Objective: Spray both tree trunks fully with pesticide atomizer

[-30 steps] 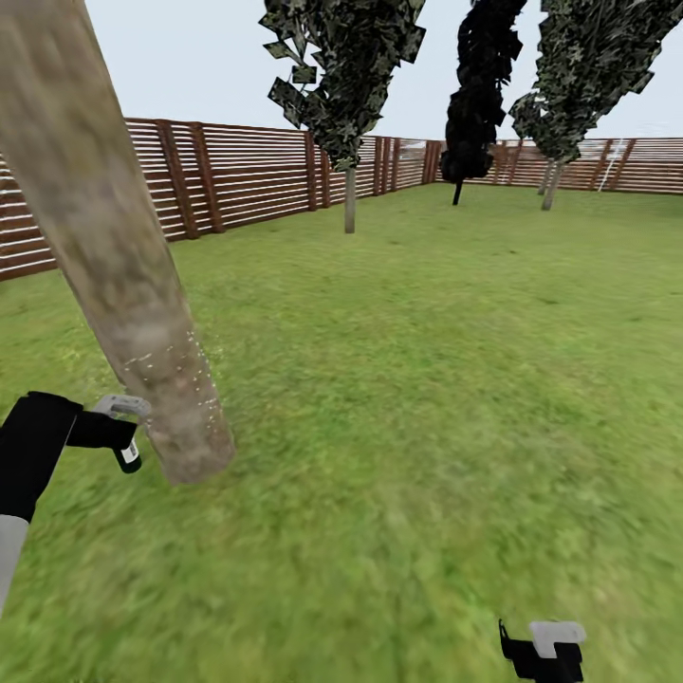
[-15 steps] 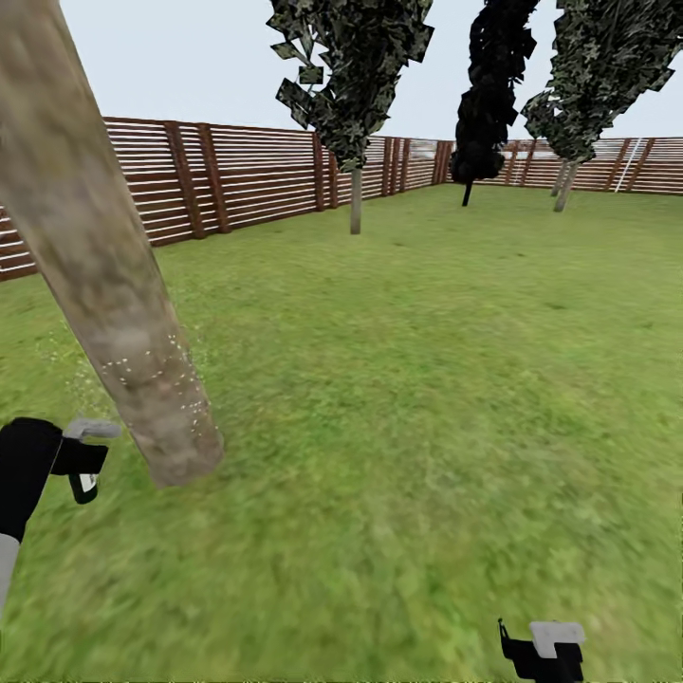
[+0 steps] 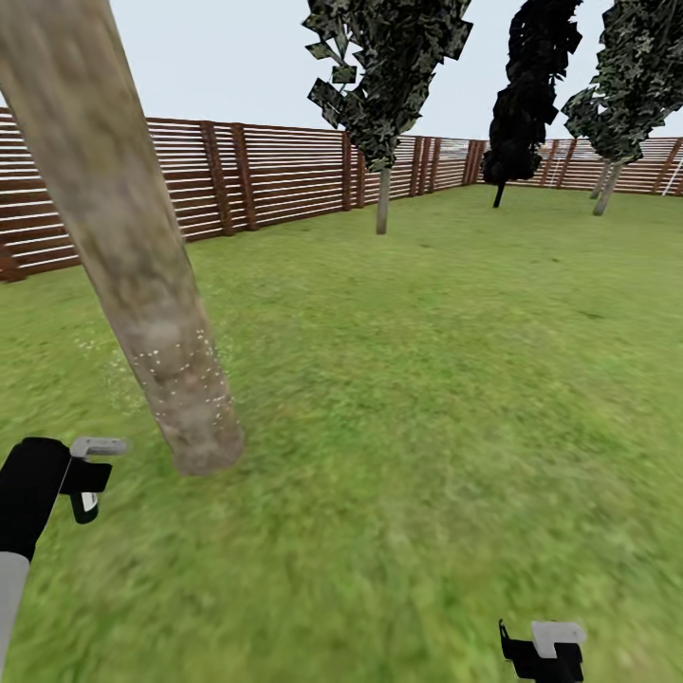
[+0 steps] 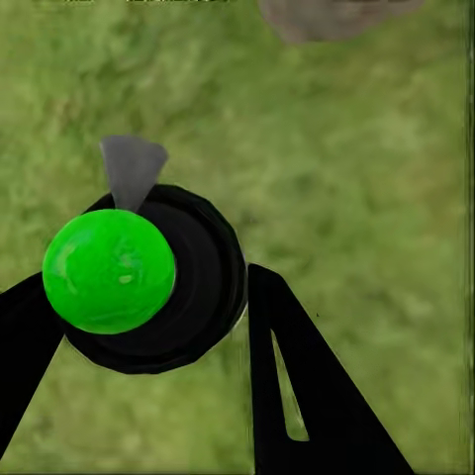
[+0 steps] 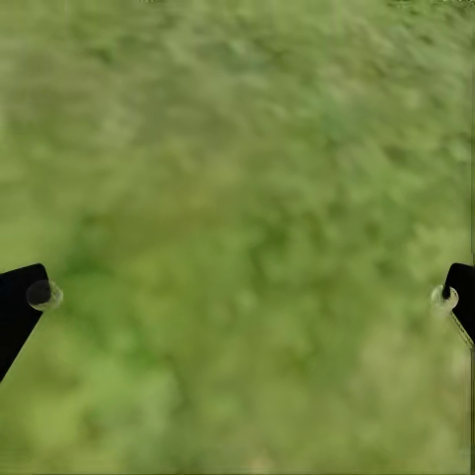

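My left pincer (image 3: 85, 474) is closed on the atomizer (image 4: 148, 277). In the left wrist view the two black fingers (image 4: 297, 386) sit on both sides of a round dark body with a bright green ball on it and a small grey tip beside. In the head view I can see a small dark bottle with a pale spot hanging under the grey part of the pincer.

Compared with one second ago, the left pincer has pulled back and now sits further from the trunk (image 3: 142, 275), low over the grass (image 3: 408, 398) and apart from the bark. The whole head view has also shifted, so I think the camera turned; the fence (image 3: 275, 175) and the far trees stand more to the right of the picture than before.

White specks of pesticide (image 3: 185, 379) lie in a band on the lower trunk and a few on the grass near it. The bark above is bare of specks, so I judge this first tree only partly covered, and the second tree is not yet begun.

My right pincer (image 5: 237, 297) is wide open and holds nothing; only grass lies between its tips.
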Robot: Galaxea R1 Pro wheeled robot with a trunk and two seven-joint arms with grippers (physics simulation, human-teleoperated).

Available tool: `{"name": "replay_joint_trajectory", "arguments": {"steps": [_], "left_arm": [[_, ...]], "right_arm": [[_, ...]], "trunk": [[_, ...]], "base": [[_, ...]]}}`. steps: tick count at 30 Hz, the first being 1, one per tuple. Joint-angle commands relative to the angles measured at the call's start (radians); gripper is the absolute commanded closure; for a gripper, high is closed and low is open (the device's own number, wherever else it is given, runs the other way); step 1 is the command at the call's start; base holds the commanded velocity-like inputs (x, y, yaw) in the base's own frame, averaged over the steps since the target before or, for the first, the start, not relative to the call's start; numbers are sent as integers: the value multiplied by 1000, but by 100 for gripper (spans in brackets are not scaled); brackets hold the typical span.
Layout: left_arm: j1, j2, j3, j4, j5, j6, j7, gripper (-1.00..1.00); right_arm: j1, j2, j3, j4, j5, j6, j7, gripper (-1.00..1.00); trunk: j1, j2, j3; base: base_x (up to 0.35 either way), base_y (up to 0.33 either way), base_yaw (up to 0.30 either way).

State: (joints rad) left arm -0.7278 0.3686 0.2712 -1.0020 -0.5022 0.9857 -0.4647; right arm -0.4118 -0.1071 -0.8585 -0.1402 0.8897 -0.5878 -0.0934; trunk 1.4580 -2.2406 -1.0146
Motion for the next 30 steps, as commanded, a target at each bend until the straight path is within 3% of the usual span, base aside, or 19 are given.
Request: {"name": "replay_joint_trajectory", "arguments": {"steps": [1,16,28,30], "left_arm": [[0,-1,2,-1,-11,2,-11,100],[1,-2,6,-2,-10,2,-10,100],[12,-2,6,4,-10,2,-9,100],[14,-2,6,52,-10,-2,-9,100]], "right_arm": [[-1,0,-4,2,11,-3,-8,-100],[-1,0,-2,2,11,-3,-8,-100],[-1,0,-2,2,11,-3,-8,-100],[-1,0,-3,2,11,-3,-8,-100]], "trunk": [[0,0,-1],[0,0,-1],[0,0,-1],[0,0,-1]], "base": [[172,-215,3],[75,-254,6],[94,-261,205],[228,-197,11]]}}
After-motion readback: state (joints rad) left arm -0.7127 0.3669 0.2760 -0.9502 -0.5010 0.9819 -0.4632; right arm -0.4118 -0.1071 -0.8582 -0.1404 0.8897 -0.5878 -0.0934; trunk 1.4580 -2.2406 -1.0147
